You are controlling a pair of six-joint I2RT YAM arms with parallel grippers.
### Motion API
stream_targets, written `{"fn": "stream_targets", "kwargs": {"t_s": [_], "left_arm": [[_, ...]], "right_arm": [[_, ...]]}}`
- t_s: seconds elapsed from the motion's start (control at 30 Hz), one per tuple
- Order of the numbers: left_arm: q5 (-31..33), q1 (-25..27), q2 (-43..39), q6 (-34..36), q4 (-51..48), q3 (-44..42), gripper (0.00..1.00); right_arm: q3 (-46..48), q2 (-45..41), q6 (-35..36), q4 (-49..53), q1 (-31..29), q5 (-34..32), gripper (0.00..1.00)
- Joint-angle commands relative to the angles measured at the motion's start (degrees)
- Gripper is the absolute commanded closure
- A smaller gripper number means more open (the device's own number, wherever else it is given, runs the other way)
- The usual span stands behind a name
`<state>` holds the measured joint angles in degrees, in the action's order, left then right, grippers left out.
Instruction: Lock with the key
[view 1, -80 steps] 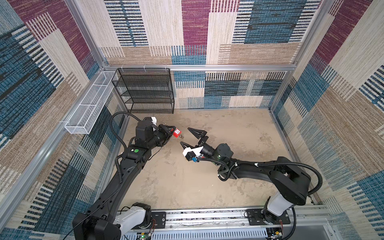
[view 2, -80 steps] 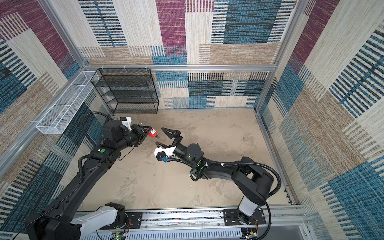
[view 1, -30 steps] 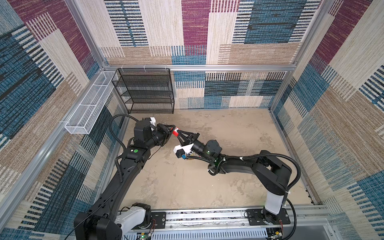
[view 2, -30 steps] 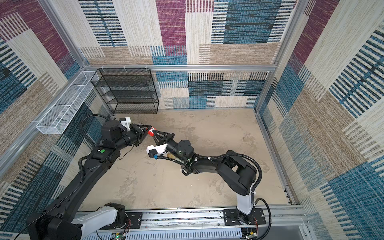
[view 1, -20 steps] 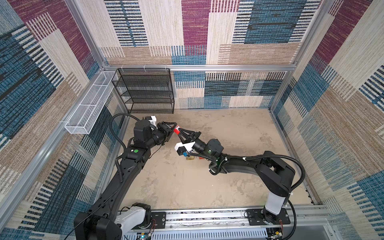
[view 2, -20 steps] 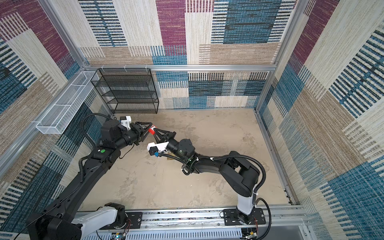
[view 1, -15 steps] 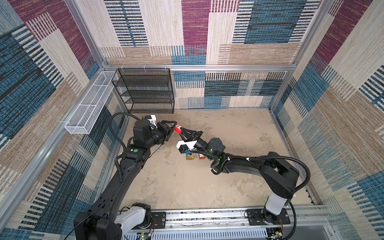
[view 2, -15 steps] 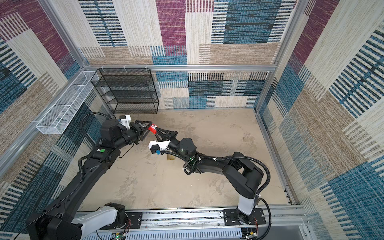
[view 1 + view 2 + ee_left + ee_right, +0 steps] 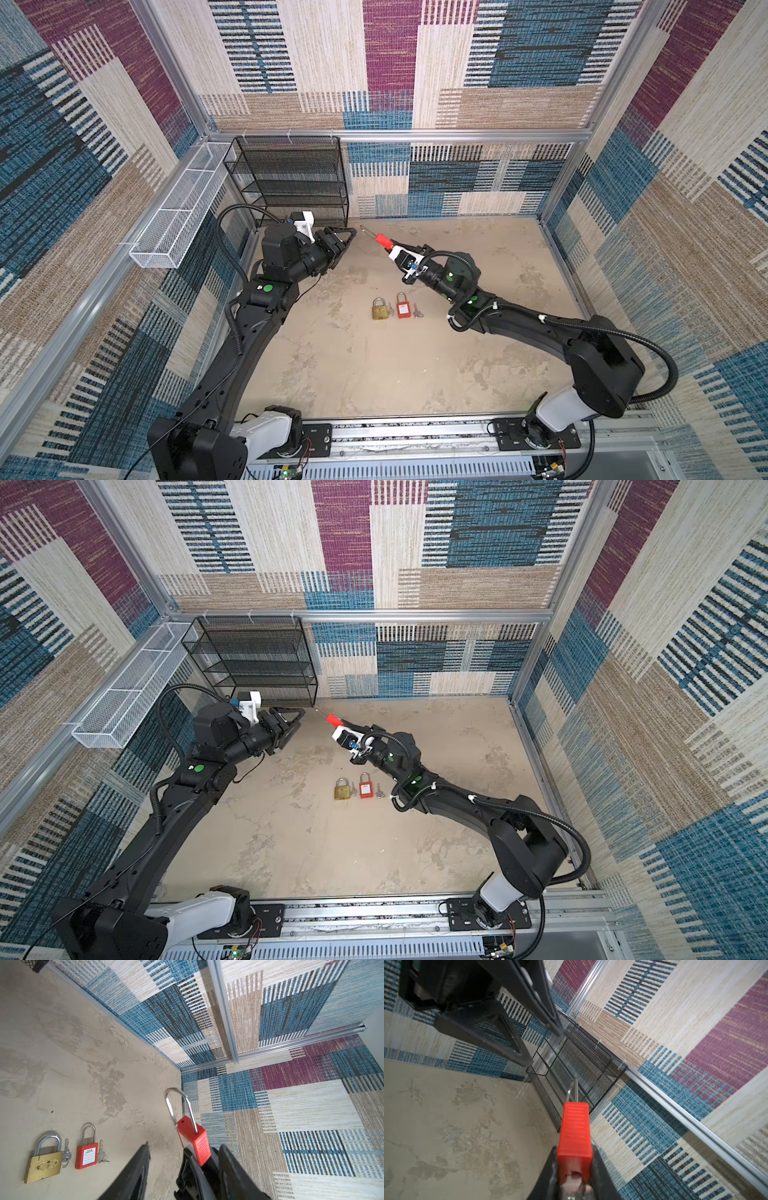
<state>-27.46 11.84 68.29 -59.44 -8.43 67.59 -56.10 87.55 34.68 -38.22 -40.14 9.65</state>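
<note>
While the right gripper pinches a red padlock by the lower end of its body, it holds the lock in the air above the back of the table. The silver shackle points toward the left gripper. One leg of the shackle sits in the body. The other leg has swung free, and an empty hole shows on the top of the body, so this lock is open. Gripping low on the body seems meant to leave the shackle and the top clear for the other arm to reach. Whether a key sits in the underside cannot be made out, because the jaws cover that end.

The left gripper faces the lock with its fingers spread and nothing between them. Its tips are near the shackle but apart from it. It looks free either to press the shackle home or to fetch a key.

Nearer the front, a brass padlock and a second red padlock lie flat side by side with their shackles closed. A small key lies just beside the brass one, and another key lies just beside the red one. Each key is probably kept next to its own lock so the pairs stay clear.
</note>
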Motion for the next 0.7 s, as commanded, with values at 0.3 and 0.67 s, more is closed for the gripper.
{"fn": "stream_targets", "kwargs": {"t_s": [0.3, 0.67], "left_arm": [[-9.97, -0.23, 0.28, 16.98, 2.72, 2.67, 0.50], [-30.50, -0.23, -1.25, 39.41, 8.86, 1.76, 0.55]], "right_arm": [[1.56, -10.16, -26.21, 9.12, 10.11, 20.30, 0.90], [1.24, -14.39, -30.15, 14.66, 13.59, 38.22, 0.90]]}}
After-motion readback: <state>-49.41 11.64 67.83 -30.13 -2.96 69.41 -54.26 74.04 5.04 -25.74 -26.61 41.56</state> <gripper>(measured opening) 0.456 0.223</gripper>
